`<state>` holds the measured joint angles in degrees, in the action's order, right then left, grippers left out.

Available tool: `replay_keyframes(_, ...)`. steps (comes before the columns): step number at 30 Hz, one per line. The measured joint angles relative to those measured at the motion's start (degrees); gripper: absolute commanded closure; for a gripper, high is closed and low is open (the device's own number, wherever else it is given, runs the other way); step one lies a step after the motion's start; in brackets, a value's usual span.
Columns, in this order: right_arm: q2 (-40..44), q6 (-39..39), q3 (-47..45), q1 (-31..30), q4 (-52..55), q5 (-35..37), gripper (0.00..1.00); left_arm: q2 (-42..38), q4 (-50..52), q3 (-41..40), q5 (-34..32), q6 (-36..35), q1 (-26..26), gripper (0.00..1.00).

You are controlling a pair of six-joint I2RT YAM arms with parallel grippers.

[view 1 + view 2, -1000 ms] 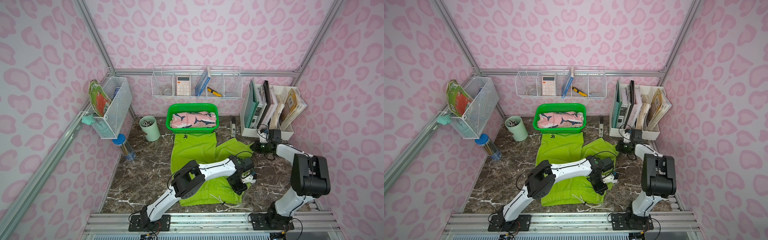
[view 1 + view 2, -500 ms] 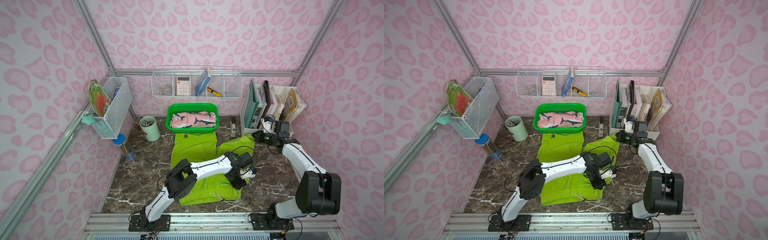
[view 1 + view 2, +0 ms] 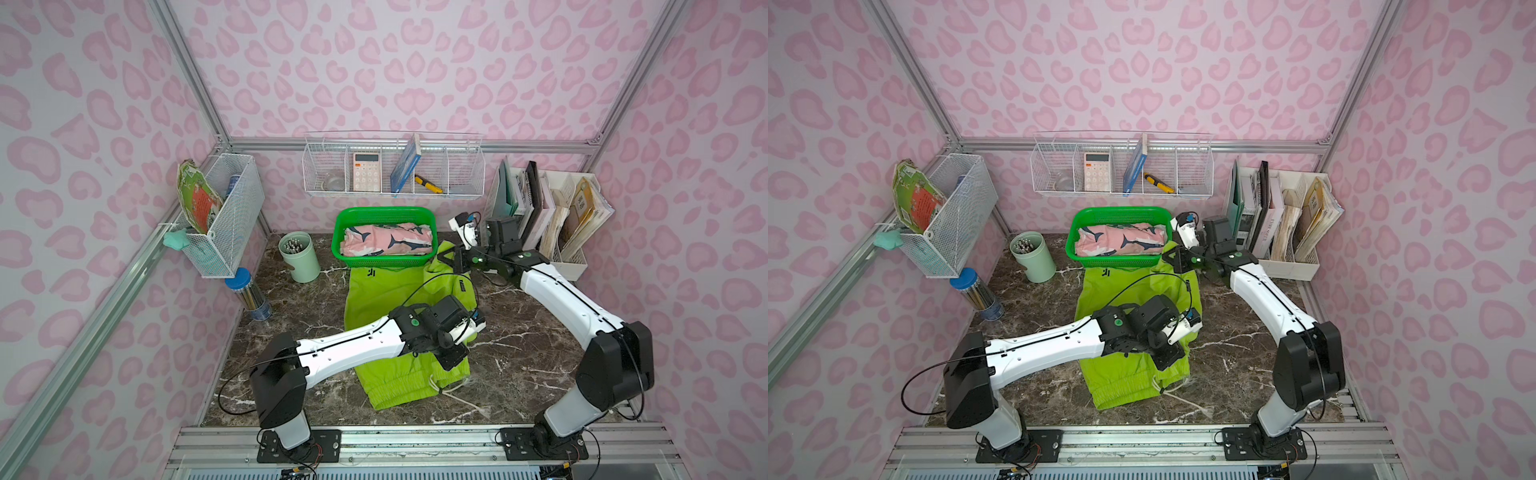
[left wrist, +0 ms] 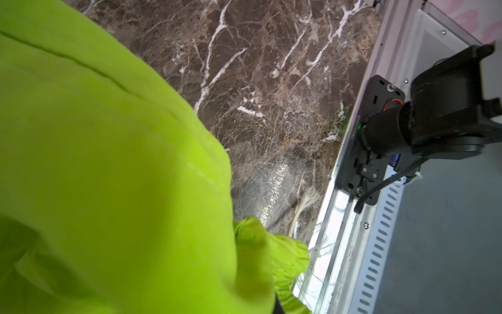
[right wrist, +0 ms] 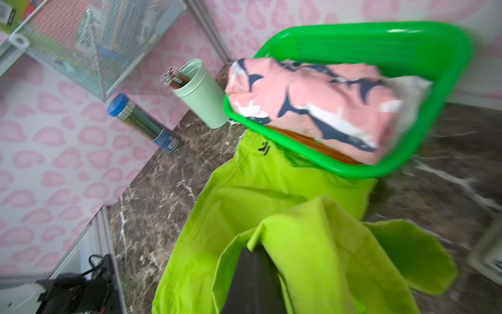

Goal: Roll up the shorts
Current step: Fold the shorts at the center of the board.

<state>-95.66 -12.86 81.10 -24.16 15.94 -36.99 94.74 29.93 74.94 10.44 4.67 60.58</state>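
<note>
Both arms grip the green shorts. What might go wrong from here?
1. The right gripper holds a leg of the lime green shorts up beside the green basket; a swing might knock it.
2. The white drawstring trails loose toward the front of the table and may end outside the roll.
3. The left gripper pinches only an edge, which could slip.
</note>
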Motion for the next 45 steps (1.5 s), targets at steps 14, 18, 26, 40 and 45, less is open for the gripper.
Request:
replay_keyframes(14,-20.2,-6.8,3.3,-11.2,-5.8,1.7,1.00,-8.1,-7.7,-18.3,-6.2,9.4,-1.4,1.00)
replay_keyframes(18,-20.9,-8.1,0.8,-11.4,-5.9,5.2,1.00,-8.0,-8.2,-18.8,-6.3,10.2,-1.4,1.00)
replay_keyframes(26,-19.1,-8.3,-8.0,-9.0,-5.6,10.4,1.00,-2.8,-7.5,-13.8,-3.3,10.1,-1.4,1.00)
replay_keyframes(40,-2.7,-6.9,-28.5,7.7,-7.1,13.0,1.00,6.3,-5.6,-4.3,4.9,8.6,0.2,1.00)
replay_keyframes(45,3.6,-5.2,-30.4,12.3,-5.3,13.7,1.00,6.3,-5.4,-3.7,5.6,8.6,0.3,1.00)
